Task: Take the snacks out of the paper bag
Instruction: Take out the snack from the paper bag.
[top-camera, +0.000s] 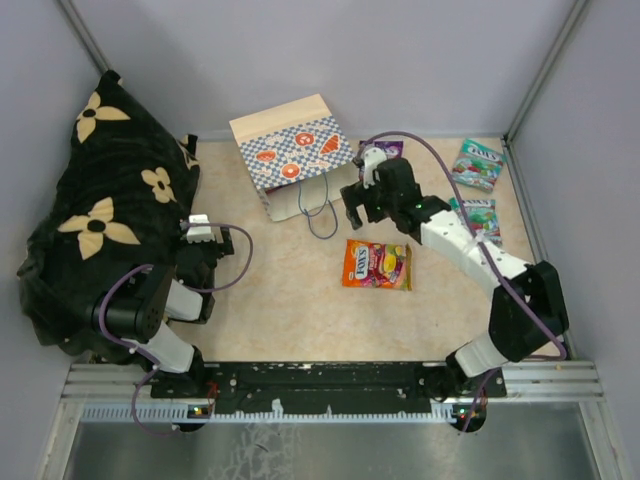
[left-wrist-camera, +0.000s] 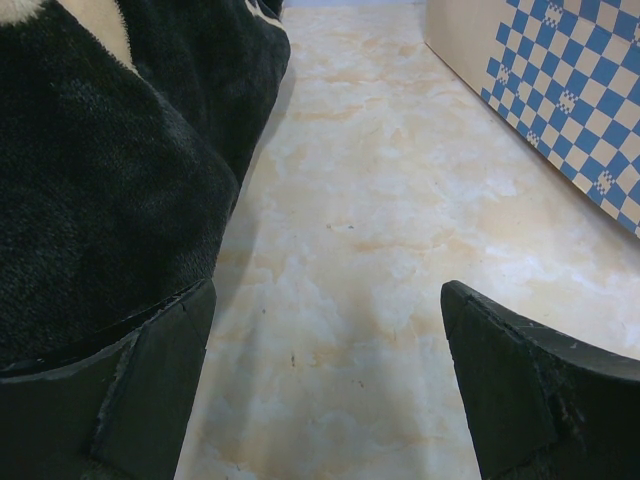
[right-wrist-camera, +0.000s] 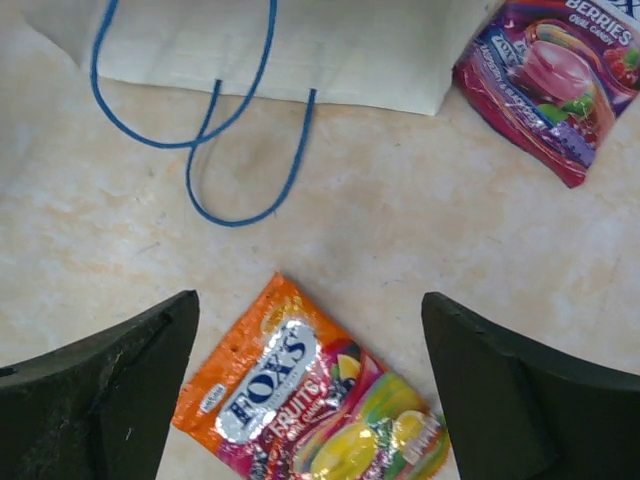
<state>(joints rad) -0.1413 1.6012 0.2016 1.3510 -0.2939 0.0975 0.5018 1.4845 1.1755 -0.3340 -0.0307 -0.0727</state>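
Note:
The checkered paper bag (top-camera: 290, 155) lies on its side at the back middle, mouth and blue cord handles (top-camera: 320, 215) toward me; its mouth edge (right-wrist-camera: 300, 50) and its checkered side (left-wrist-camera: 560, 90) show in the wrist views. An orange snack pouch (top-camera: 377, 265) lies flat on the table, also in the right wrist view (right-wrist-camera: 310, 400). A purple pouch (top-camera: 385, 149) (right-wrist-camera: 560, 80) lies right of the bag. Two teal pouches (top-camera: 477, 163) (top-camera: 478, 218) lie at the right. My right gripper (right-wrist-camera: 310, 330) (top-camera: 358, 213) is open and empty, above the orange pouch. My left gripper (left-wrist-camera: 325, 330) is open and empty.
A black cloth with cream flowers (top-camera: 100, 210) is heaped at the left, touching my left gripper's side (left-wrist-camera: 90, 180). Grey walls close in the table at the back and both sides. The arms' rail (top-camera: 330, 385) runs along the near edge.

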